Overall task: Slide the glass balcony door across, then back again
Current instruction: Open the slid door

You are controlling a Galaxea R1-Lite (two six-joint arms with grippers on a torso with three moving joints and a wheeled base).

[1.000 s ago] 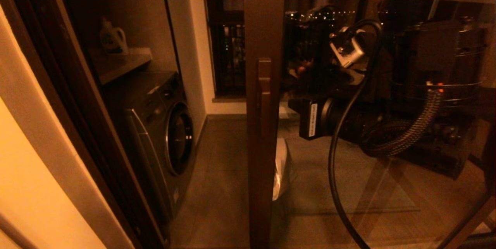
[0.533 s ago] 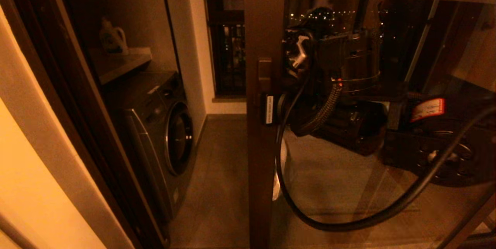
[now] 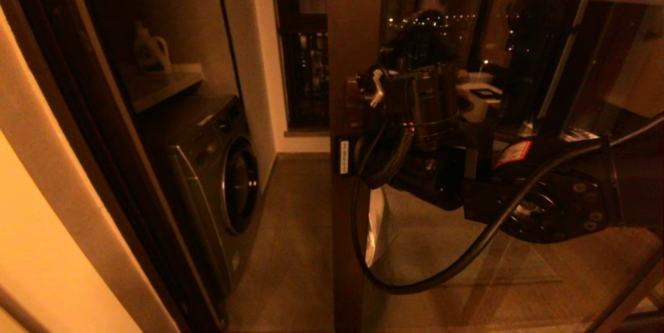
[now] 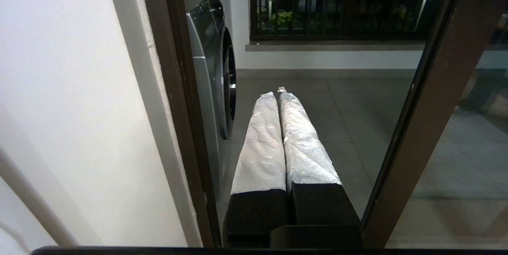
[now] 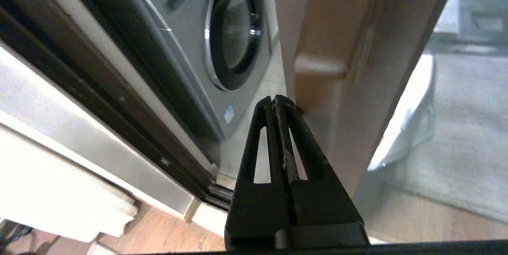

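Observation:
The glass balcony door [image 3: 355, 22] stands part open, its brown wooden stile upright in the middle of the head view and its clear pane to the right. My right gripper [image 3: 346, 159] reaches across in front of the pane to the stile. In the right wrist view the right gripper [image 5: 274, 99] is shut and empty, its tips against the lower end of the blocky wooden handle [image 5: 329, 28]. My left gripper [image 4: 276, 93], white-wrapped and shut on nothing, points into the gap between the dark jamb [image 4: 178, 88] and the door [image 4: 428, 128]. The left arm does not show in the head view.
A grey washing machine [image 3: 218, 177] stands on the balcony left of the opening, below a shelf with a detergent bottle [image 3: 150, 53]. A barred window [image 3: 306, 63] is at the back. A white bag [image 3: 374, 229] lies on the floor behind the pane.
My right arm has swung left across the pane, from mid-glass to the stile and handle. The door itself has not moved.

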